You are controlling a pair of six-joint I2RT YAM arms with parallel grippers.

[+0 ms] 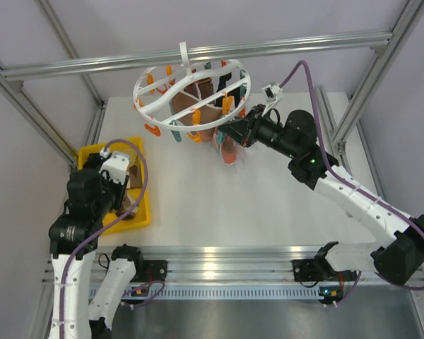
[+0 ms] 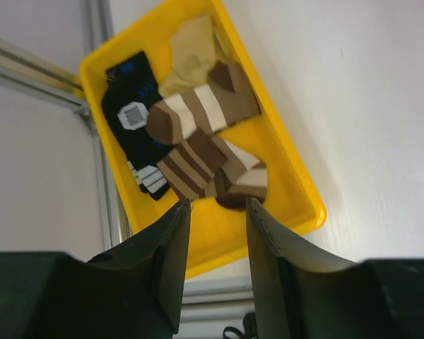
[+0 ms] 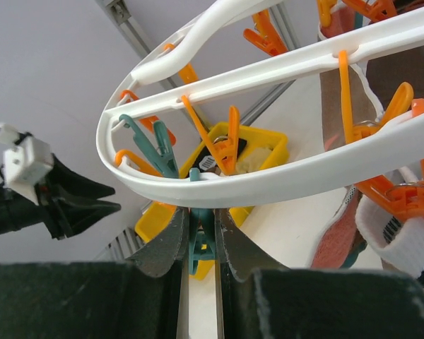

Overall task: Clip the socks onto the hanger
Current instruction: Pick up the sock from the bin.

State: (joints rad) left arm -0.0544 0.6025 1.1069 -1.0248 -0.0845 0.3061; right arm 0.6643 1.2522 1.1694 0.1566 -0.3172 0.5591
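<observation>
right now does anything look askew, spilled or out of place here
Nothing stands out: the hanger hangs from the bar, and the socks lie in a loose heap inside the yellow tray.

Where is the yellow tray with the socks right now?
In the top view, the yellow tray sits at the left edge of the table under the left gripper, apart from the hanger hanging at the back.
</observation>
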